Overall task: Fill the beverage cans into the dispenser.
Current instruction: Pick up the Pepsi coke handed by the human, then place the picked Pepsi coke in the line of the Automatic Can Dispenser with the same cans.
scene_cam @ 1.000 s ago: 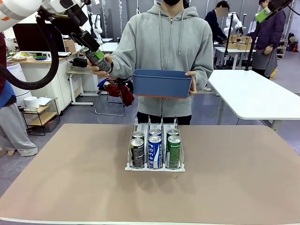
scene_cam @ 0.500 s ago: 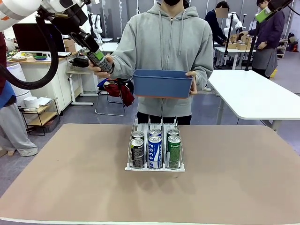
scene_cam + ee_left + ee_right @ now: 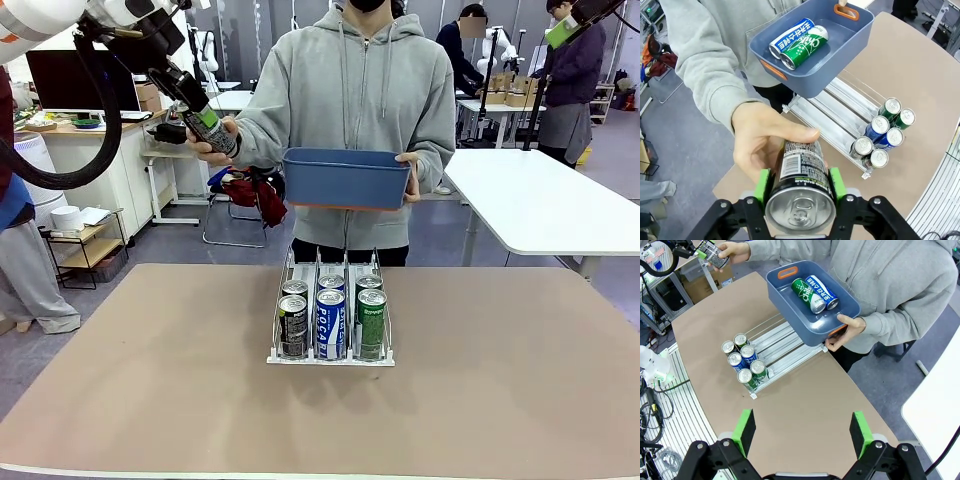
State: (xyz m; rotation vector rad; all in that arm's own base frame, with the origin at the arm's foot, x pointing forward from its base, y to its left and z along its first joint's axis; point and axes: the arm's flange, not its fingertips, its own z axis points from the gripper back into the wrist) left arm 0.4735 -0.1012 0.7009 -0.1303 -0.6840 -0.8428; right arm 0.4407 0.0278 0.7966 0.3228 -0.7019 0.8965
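The left pincer (image 3: 799,187) pinches a slim black-and-grey aluminium can (image 3: 799,162), which the person's hand (image 3: 760,145) also grasps, beside the blue plastic bin (image 3: 345,180). Six cans (image 3: 331,322) stand in the white wire dispenser (image 3: 330,361) on the brown counter (image 3: 150,380). The right pincer (image 3: 802,434) hangs spread, empty.
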